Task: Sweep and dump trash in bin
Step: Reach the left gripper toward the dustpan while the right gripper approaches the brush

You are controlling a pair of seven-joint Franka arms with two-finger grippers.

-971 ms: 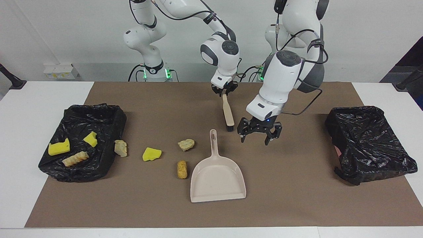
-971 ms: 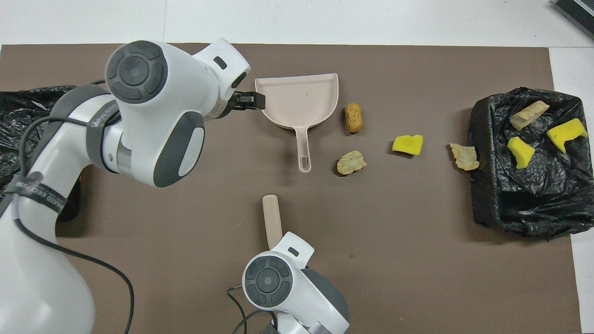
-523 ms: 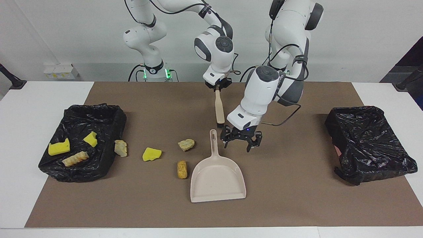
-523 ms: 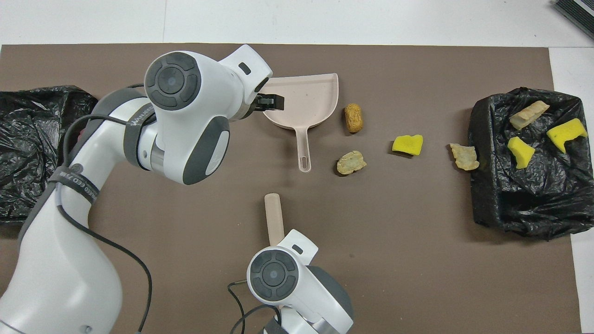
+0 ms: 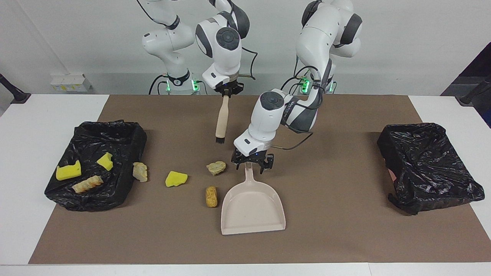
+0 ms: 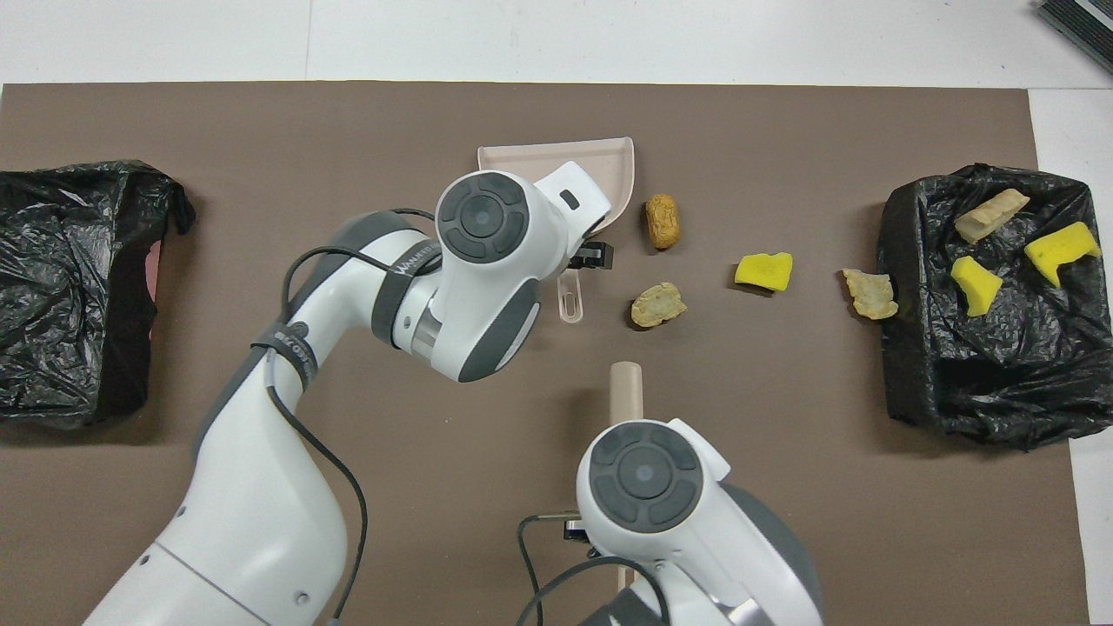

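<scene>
Facing view: three scraps lie in the black-bagged bin [image 5: 96,165]; four tan and yellow scraps of trash [image 5: 176,178] are loose on the brown mat, none in the beige plastic dustpan [image 5: 253,207]. Left gripper [image 5: 252,164], spread wide, straddles the pan's handle without clamping it. Right gripper [image 5: 227,90], clamped, hangs the wooden-handled brush [image 5: 221,120] clear of the mat.

Overhead view: left arm covers the handle; spacing of the scraps [image 6: 763,270] reads plainly.

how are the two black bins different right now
The bin at the right arm's end holds three scraps: two yellow sponge chunks and a tan lump; no scraps show in the bin at the left arm's end. Another tan lump lies on the mat against the first bin; nothing lies beside the second. Both are lined with crumpled black plastic and sit at the brown mat's ends.
</scene>
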